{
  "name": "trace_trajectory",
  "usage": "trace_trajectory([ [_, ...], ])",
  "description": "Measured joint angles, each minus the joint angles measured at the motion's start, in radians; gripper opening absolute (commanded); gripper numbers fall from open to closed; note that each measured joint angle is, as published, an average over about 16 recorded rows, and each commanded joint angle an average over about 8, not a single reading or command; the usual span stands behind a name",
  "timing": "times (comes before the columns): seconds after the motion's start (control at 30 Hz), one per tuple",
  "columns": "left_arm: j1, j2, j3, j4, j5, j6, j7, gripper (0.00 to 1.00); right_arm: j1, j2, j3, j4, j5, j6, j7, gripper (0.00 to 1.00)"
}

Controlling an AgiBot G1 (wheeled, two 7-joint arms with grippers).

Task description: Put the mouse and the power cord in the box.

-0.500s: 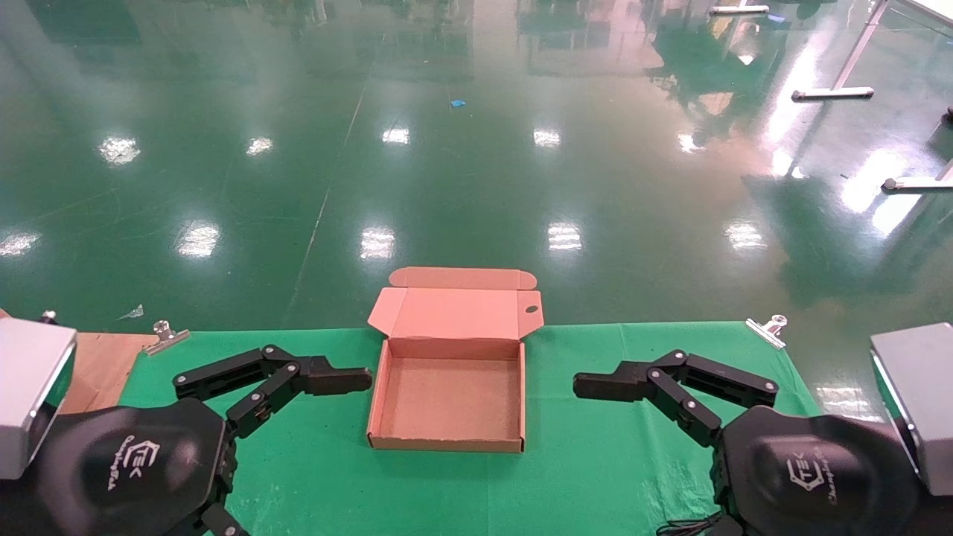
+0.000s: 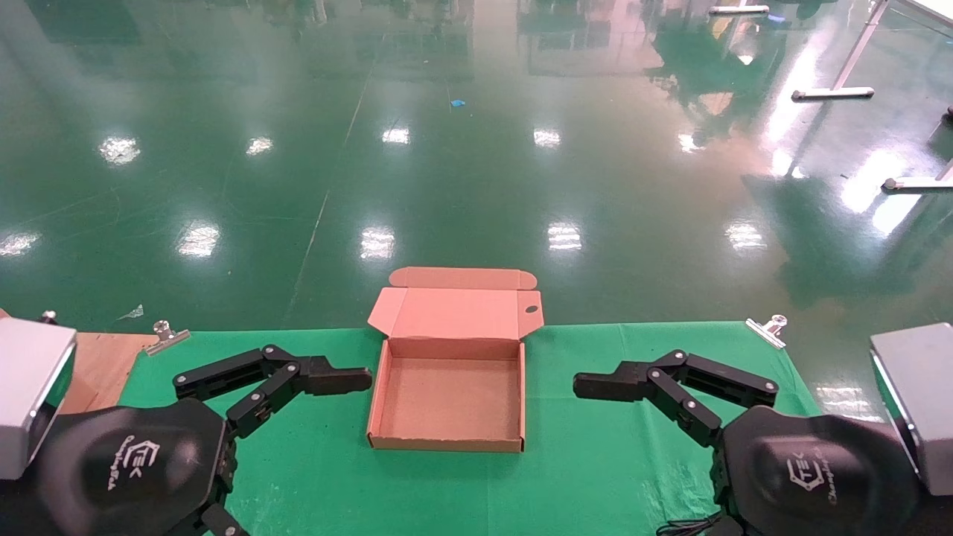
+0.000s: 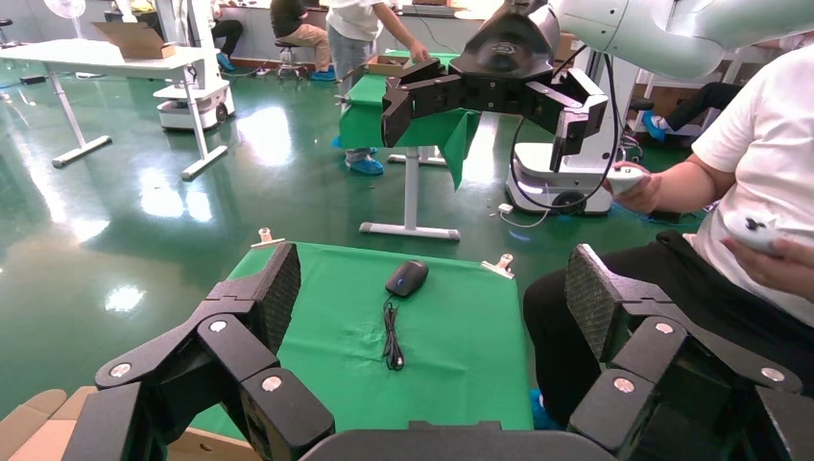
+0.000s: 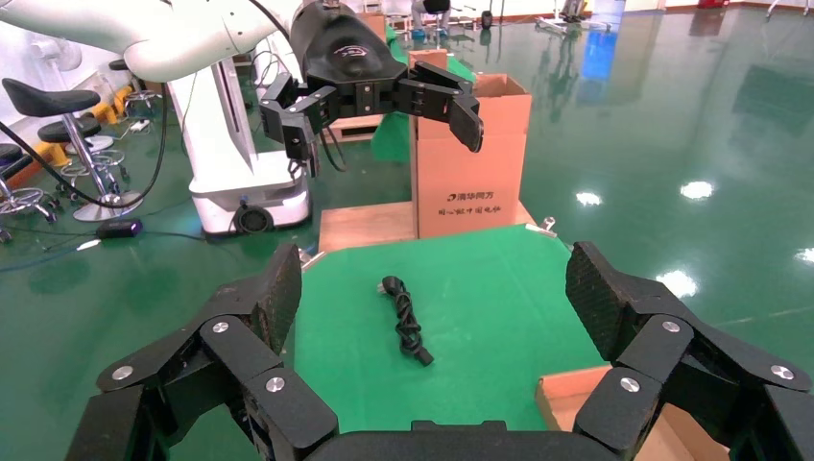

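Note:
The brown cardboard box (image 2: 447,443) lies open and empty in the middle of the green cloth, its lid (image 2: 458,313) folded back. Both grippers hover at its sides, facing each other. My left gripper (image 3: 434,288) is open on the box's left, far finger (image 2: 335,380) level with the box's back. My right gripper (image 4: 434,283) is open on the box's right, far finger (image 2: 610,385) likewise. The black mouse (image 3: 407,279) with its bundled thin cable (image 3: 392,341) lies on the cloth's right part. The coiled power cord (image 4: 405,322) lies on the left part. Only part of the mouse's cable shows in the head view.
Metal clips (image 2: 167,335) (image 2: 767,327) pin the cloth at the far corners. A wooden board (image 2: 97,365) adjoins the cloth's left end, with a tall carton (image 4: 470,158) on it. A seated person (image 3: 730,221) is close to the table's right end.

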Motion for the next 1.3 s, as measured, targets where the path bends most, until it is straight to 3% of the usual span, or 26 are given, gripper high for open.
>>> trace_trajectory([
  [0.17, -0.021, 0.006, 0.032, 0.013, 0.061, 0.014, -0.002, 1.00, 0.019, -0.003, -0.027, -0.002, -0.077, -0.006, -0.025, 1.00],
  [0.3, -0.052, 0.012, 0.074, 0.054, 0.140, 0.035, 0.009, 1.00, 0.059, -0.015, -0.072, -0.007, -0.204, -0.016, -0.069, 1.00],
  [0.67, -0.248, 0.047, 0.288, 0.306, 0.538, 0.077, 0.143, 1.00, 0.254, -0.128, -0.285, -0.065, -0.762, -0.026, -0.285, 1.00],
  [0.97, -0.405, 0.145, 0.453, 0.602, 0.834, 0.035, 0.326, 1.00, 0.341, -0.263, -0.425, -0.220, -1.104, 0.070, -0.461, 1.00],
  [1.3, -0.448, 0.289, 0.516, 0.913, 0.952, -0.085, 0.513, 1.00, 0.360, -0.393, -0.489, -0.508, -1.242, 0.212, -0.628, 1.00],
])
